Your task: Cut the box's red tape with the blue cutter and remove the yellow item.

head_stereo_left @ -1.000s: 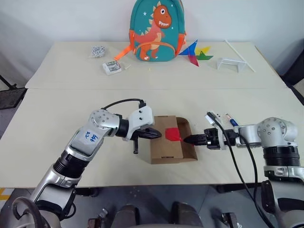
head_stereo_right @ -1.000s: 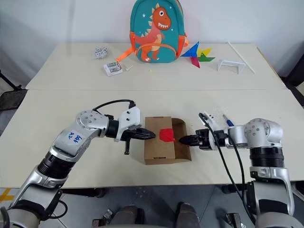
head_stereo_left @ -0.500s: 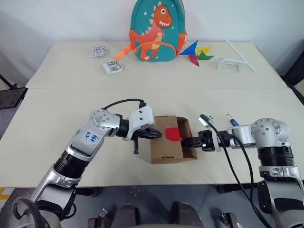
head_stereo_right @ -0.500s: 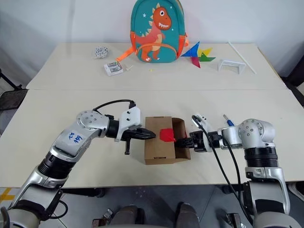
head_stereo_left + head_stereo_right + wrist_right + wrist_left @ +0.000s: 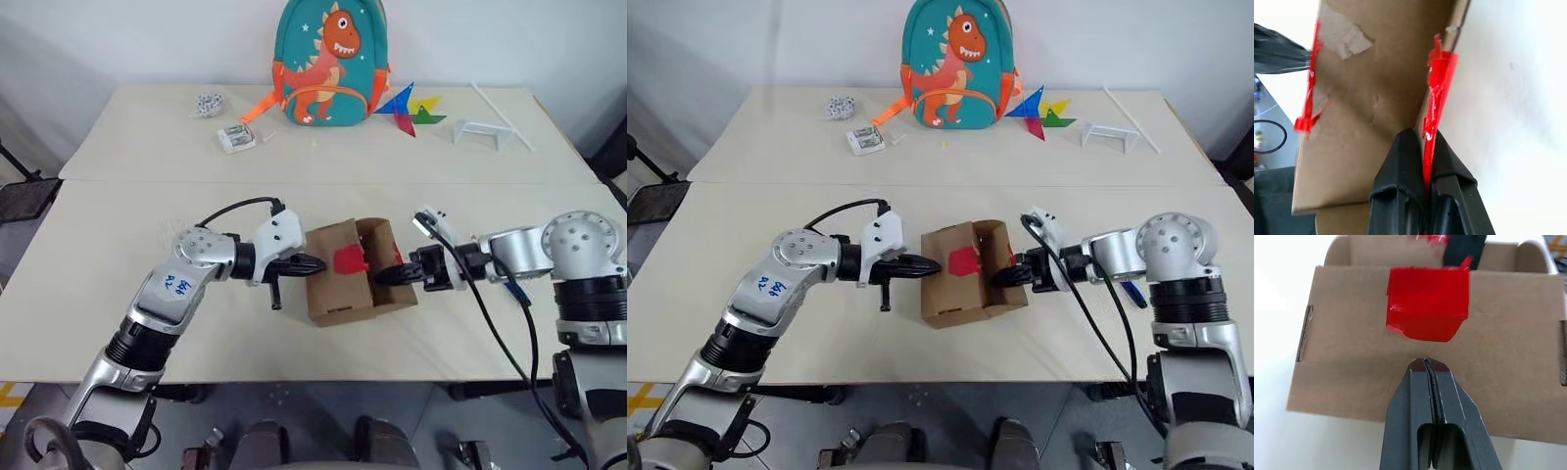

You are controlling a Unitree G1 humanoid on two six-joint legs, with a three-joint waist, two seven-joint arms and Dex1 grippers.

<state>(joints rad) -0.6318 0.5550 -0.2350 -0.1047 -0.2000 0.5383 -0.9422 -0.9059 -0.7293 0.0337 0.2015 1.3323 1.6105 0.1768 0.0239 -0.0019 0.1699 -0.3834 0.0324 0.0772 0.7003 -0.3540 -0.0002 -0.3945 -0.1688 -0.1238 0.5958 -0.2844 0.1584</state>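
Seen from the head: brown corrugated box (image 5: 345, 284) tilted mid-table, bare tabletop (image 5: 118, 225) all round, flanked by left gripper (image 5: 312, 263) and right gripper (image 5: 385, 277). From left wrist: clenched empty, tips against cardboard below glossy red tape (image 5: 1427, 302). From right wrist: pinched on torn tape strip at flap edge.

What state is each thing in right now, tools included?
Small brown cardboard box: tilted, lid flap ajar.
Bright red tape strip: torn, stuck in pieces.
Left tool: shut, empty, tip against the box.
Right tool: shut on the flap's taped edge.
Slim blue cutter: lying on the table, beside the right arm.
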